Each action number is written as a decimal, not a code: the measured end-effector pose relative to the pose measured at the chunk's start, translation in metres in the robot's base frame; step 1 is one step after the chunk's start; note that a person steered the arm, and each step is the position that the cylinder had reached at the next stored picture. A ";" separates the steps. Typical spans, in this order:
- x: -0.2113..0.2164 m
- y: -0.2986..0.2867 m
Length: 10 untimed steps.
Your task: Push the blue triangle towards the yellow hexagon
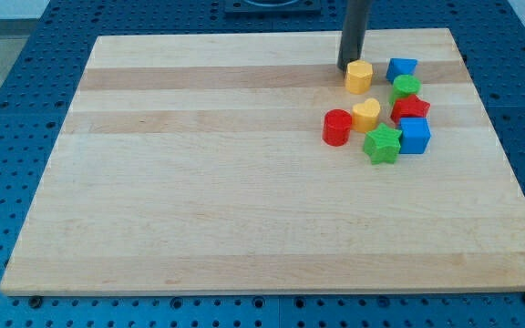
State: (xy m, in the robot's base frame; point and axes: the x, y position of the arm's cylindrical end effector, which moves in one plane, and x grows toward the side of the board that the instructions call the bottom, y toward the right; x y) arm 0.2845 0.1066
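Near edge of table (pixel 244 237): sitting bare, nothing in the front half.

Cluster sitting toward the view's upper right. Nearest: green star (pixel 383 144), touching or nearly touching blue cube (pixel 415 136) on its right. Red cylinder (pixel 337 127) sitting at cluster's left, yellow heart (pixel 366 114) just beside it on the right. Red star-ish block (pixel 410 109) lying behind the blue cube, shape hard to confirm at this resolution. Green block (pixel 406 87), probably round, sitting behind that.

Farther back: yellow hexagon (pixel 359 76) standing at cluster's far left, blue triangle (pixel 401 68) near it on the right, small gap showing between the two, not touching.

My tip (pixel 348 68) resting on the table just left of the yellow hexagon, touching or nearly so. No claw on this rig, so nothing opening, closing or gripping; rod only.

Progress: triangle already sitting close to the hexagon, so mostly there or little travel needed. Remaining: closing that gap. Tip currently standing on the wrong side, hexagon lying between it and the triangle. Looking like a reroute around the back to the triangle's right face, then pushing leftward. Risk: nudging the green block or the hexagon itself while passing.
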 end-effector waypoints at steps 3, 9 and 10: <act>0.036 -0.008; 0.008 0.117; 0.010 0.114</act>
State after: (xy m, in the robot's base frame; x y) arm 0.2940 0.2207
